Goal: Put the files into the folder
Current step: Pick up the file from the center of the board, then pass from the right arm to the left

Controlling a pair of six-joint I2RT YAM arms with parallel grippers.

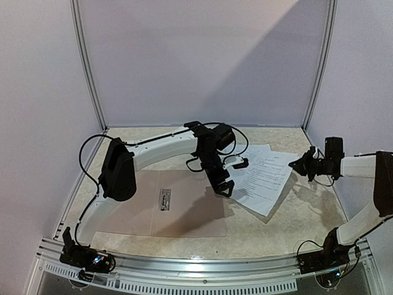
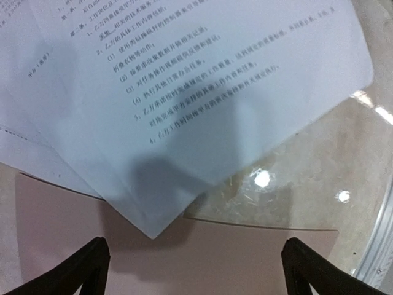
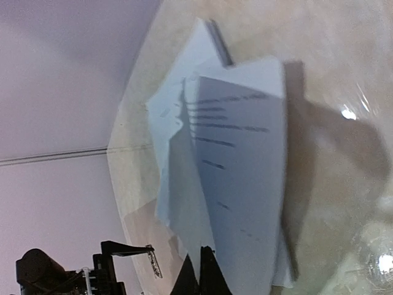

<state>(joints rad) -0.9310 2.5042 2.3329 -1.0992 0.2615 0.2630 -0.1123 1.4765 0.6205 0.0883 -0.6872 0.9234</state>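
Observation:
The files (image 1: 265,178) are a fanned stack of white printed sheets on the table's right half, filling the top of the left wrist view (image 2: 202,80). The taupe folder (image 1: 184,206) lies open and flat left of them, its metal clip (image 1: 164,200) near the middle. My left gripper (image 1: 222,184) hangs open over the folder's right edge (image 2: 80,233), just short of the stack's near corner; nothing sits between its fingers (image 2: 196,276). My right gripper (image 1: 305,165) is shut on the right edge of the files (image 3: 239,160), with a sheet pinched between its closed fingertips (image 3: 199,275) and raised.
A clear glossy plastic sheet (image 2: 276,196) lies over the marble-patterned table (image 1: 307,215) beside the folder. An aluminium rail (image 1: 202,267) runs along the near edge. White walls (image 1: 202,55) close in the back and sides. The left arm (image 3: 61,270) shows beyond the folder.

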